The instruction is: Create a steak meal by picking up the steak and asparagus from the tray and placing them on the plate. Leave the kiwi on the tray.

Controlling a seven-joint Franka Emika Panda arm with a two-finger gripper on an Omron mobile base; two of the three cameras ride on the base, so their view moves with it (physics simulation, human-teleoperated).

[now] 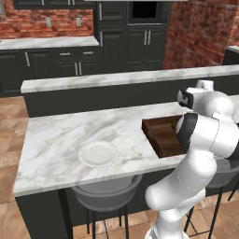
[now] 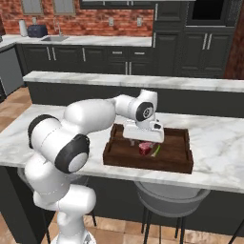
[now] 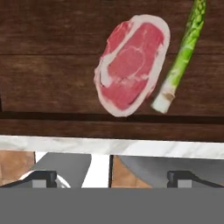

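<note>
The dark wooden tray (image 2: 147, 164) lies on the marble counter, at the right in the left base view (image 1: 161, 135). On its floor (image 3: 52, 65) lies the pink-red steak (image 3: 131, 65) (image 2: 145, 148), with the green asparagus (image 3: 181, 57) (image 2: 156, 150) right beside it. My gripper (image 2: 141, 140) (image 3: 113, 178) hovers just above them, open, its fingertips (image 3: 43, 177) wide apart with nothing between them. The white plate (image 1: 98, 154) sits bare on the counter, left of the tray. The kiwi is hidden from view.
A raised marble ledge (image 1: 116, 79) runs behind the counter (image 1: 56, 140). Grey stools (image 1: 105, 189) (image 2: 171, 195) stand under the counter's front edge. My own arm covers part of the tray in the left base view.
</note>
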